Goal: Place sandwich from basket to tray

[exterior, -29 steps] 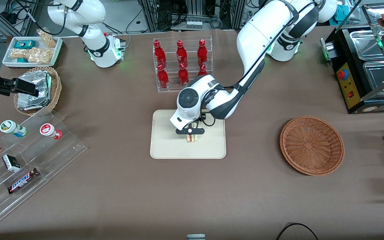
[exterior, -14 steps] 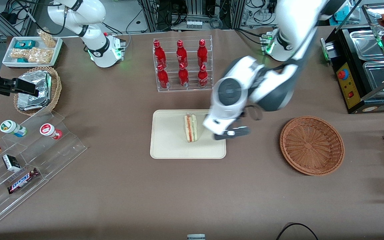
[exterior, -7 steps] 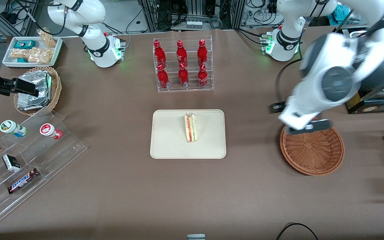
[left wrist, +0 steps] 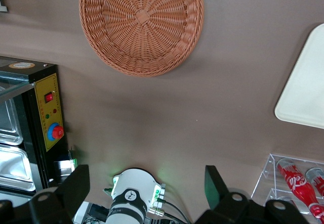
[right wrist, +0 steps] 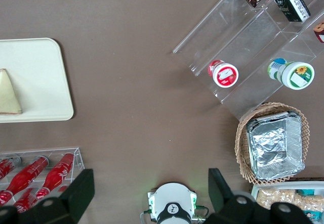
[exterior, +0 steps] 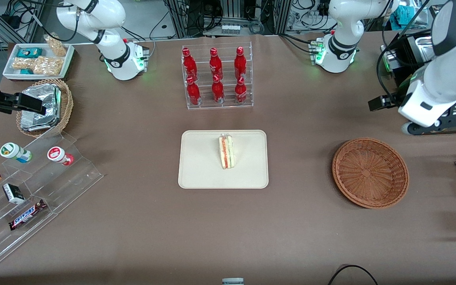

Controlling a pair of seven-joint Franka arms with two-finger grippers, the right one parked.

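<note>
Going across the front view from the parked arm's end of the table (exterior: 133, 221): at the upper edge of the frame a white dish (exterior: 8, 73) holds snack packets. Just below it, a small tan basket (exterior: 68, 103) holds foil packets (exterior: 40, 107).

In the centre of the frame the tray (exterior: 200, 158) carries the sandwich (exterior: 226, 151). It stands on edge near the tray's middle, with its red and green filling facing up. Above the tray in the frame, a clear rack (exterior: 216, 77) holds red bottles.

Toward the working arm's end, the round brown basket (exterior: 370, 172) has nothing in it.

The gripper (left wrist: 147, 178) hangs high above the table, near the frame's edge at mid-height and above the basket in the frame. Its jaws are wide apart and hold nothing.

The task looks finished. What remains, I judge, is for the arm to park. To do that well, it should stay high and clear of the tray, so that the upright wedge is not knocked over.
</note>
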